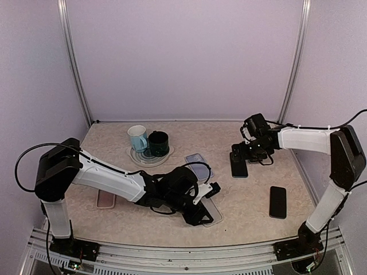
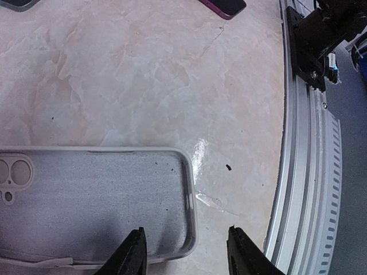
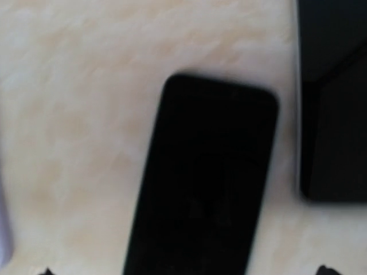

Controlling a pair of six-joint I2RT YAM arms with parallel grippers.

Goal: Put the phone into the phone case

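Phone (image 3: 200, 177) lay flat and black on the tabletop (image 2: 143, 86), directly below the right gripper (image 3: 183, 270), whose fingertips stood wide apart on either side of its long edges and held nothing. This looked like a stance for lifting it by the sides. Well apart from it, the case (image 2: 97, 200) lay hollow side up, seemingly ready to receive the phone. The left gripper (image 2: 186, 255) straddled its end wall, one finger over the inside and one outside, apart and not pinching, probably to steady it. The tabletop was smooth, marbled beige with a faint glare, edged by a metal rail (image 2: 304, 172). Plain lilac walls (image 1: 183, 57) closed in the space, a second phone (image 1: 278, 201) lay nearer the right arm's base, and two mugs (image 1: 148, 140) stood at the back.
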